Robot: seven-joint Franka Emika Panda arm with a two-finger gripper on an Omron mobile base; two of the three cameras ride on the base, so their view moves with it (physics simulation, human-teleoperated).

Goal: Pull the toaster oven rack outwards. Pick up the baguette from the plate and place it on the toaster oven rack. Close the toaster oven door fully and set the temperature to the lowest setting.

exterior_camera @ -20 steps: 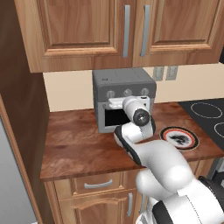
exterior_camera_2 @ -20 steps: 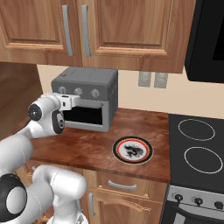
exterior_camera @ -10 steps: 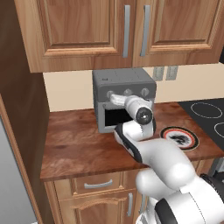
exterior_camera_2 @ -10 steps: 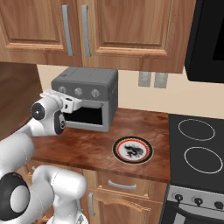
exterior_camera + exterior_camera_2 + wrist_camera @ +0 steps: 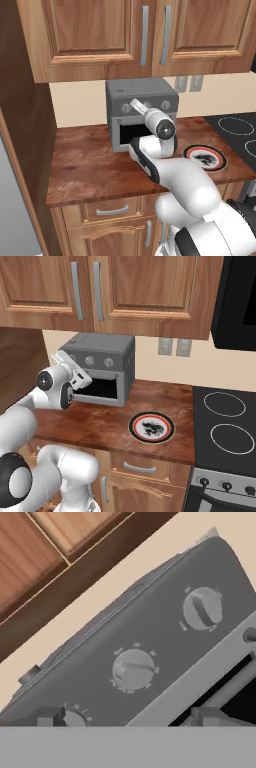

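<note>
Gripper (image 5: 127,718) is up at the toaster oven (image 5: 142,92), jaws spread wide with nothing between them. It faces the dark upper front panel where the three knobs sit.

Everything turns on the line-up with those knobs. In the hand view the middle knob (image 5: 133,669) lies just ahead of the jaws and close to their centre line, a touch beyond the fingertips (image 5: 206,716). The far knob (image 5: 202,608) sits off toward one jaw's side and further out. The near knob (image 5: 67,718) is tucked right by the other fingertip.

The knob row runs on a diagonal across that view, so the hand is rolled against the panel and the jaws do not straddle the row squarely. No pad touches a knob yet.

Which dial is the temperature one I can't read, because the markings are too small. If it is the middle one, a short push straight ahead would put a jaw on either side of it.

The toaster oven door (image 5: 100,388) sits below the jaws, its black window facing out. From the right base view it looks shut, though I wouldn't swear to the last bit of gap.

The plate (image 5: 151,415) lies well apart on the counter (image 5: 90,165), off to the stove side of the jaws, its dark pattern showing.
</note>
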